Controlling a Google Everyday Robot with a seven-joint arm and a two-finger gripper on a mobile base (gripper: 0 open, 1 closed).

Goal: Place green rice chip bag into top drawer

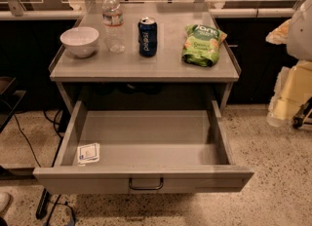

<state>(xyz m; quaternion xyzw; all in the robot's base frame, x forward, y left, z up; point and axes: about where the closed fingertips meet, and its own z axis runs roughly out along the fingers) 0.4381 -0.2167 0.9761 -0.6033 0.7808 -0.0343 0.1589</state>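
Green rice chip bag (pixel 202 45) lies flat on the right side of a grey table (pixel 195 72), its orange-yellow top edge turned toward the far side and its white lettering facing up. It rests on the tabletop, apart from everything else, with free room around it, which should leave space for a grasp from above or from the right. To its left stands a blue Pepsi can (pixel 147 36), then a clear water bottle (pixel 113 21), then a white bowl (pixel 79 41), all upright and well apart from the bag.

Directly below the tabletop, the top drawer (pixel 156 137) stands pulled out toward the viewer, nearly as wide as the table, with a dark bar handle (pixel 146 185) on its front. Its floor is bare except for a small white card (pixel 88 153) in the near left corner, so most of it is free to receive the bag.

The gripper (pixel 292 91) shows as a pale, cream-coloured shape at the right edge, beside the table and well apart from the bag. It is open, and the bag is plainly not in it. As I judge it, the task is at its start: the bag has yet to be picked up
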